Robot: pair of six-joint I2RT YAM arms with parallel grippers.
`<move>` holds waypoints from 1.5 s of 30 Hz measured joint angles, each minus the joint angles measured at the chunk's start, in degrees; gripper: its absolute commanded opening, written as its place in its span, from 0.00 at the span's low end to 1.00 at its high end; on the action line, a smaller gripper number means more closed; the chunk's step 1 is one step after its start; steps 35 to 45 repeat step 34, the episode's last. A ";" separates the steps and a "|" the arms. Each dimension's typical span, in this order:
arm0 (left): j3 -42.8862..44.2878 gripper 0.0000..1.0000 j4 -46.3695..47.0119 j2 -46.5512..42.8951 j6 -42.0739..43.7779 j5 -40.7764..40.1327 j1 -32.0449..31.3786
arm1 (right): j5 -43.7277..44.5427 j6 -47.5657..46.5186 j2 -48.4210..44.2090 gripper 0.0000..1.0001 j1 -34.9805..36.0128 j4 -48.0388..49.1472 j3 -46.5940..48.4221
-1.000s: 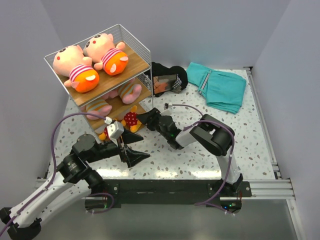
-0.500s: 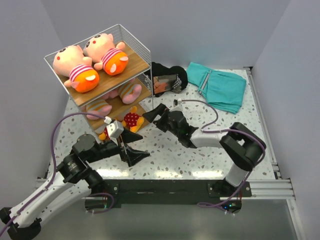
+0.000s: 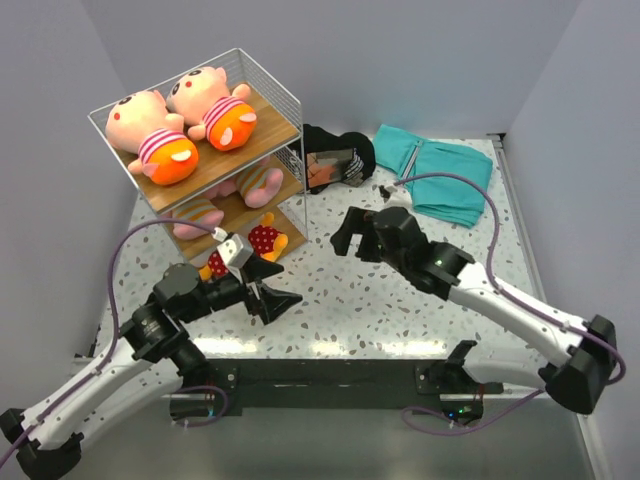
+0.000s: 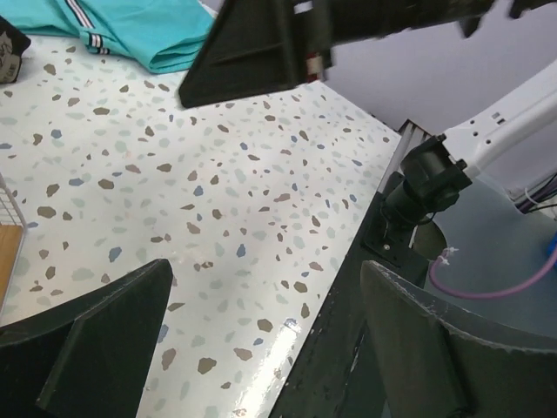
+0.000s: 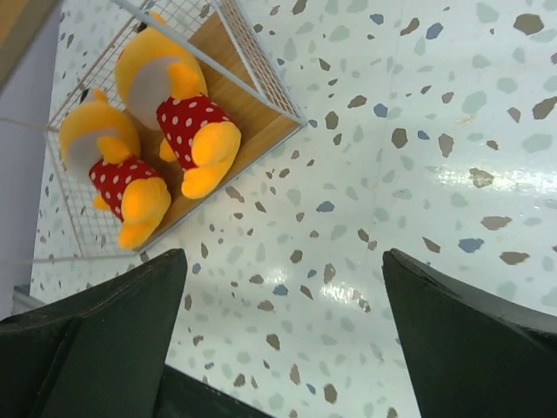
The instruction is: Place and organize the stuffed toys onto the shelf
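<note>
Speckled bench [image 3: 380, 310] carries the shelf [image 3: 275, 125] at its far left; stuffed toys [image 3: 160, 135] lie on every board, two yellow ones lowest. Left end effector [image 3: 275, 285] and right end effector [image 3: 350, 235] both stand apart, empty.

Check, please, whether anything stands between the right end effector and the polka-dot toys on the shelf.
Nothing visible does: only speckled tabletop lies between the open right end effector and the polka-dot toys.

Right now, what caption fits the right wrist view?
Open right gripper near two polka-dot toys on the shelf's bottom board.
</note>
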 measured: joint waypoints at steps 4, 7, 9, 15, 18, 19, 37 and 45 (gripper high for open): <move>0.00 0.95 0.00 1.86 -0.02 -0.83 0.00 | -2.23 -3.52 -11.02 0.99 0.02 -2.71 -2.01; 0.00 0.95 0.09 2.12 0.02 -0.76 0.00 | -4.15 -3.41 -18.93 0.99 0.02 -1.36 -6.23; 0.00 0.95 0.09 1.95 0.13 -0.50 0.00 | -5.01 -2.91 -23.87 0.99 0.02 -1.27 -9.05; 0.00 0.96 0.22 -0.46 0.22 0.35 0.00 | -6.78 -1.38 -30.27 0.99 0.02 -1.03 -11.80; 0.00 0.96 0.66 -1.07 0.20 0.83 0.00 | -9.35 -0.39 -32.09 0.99 0.02 0.07 -13.42; 0.00 0.96 0.72 -1.09 0.17 1.11 0.00 | -9.88 -0.15 -32.54 0.99 0.02 0.39 -13.88; 0.00 0.96 0.92 -2.19 -0.02 1.68 0.00 | -11.32 1.46 -32.85 0.99 0.02 0.81 -14.97; 0.00 0.96 0.92 -2.19 -0.02 1.68 0.00 | -11.32 1.46 -32.85 0.99 0.02 0.81 -14.97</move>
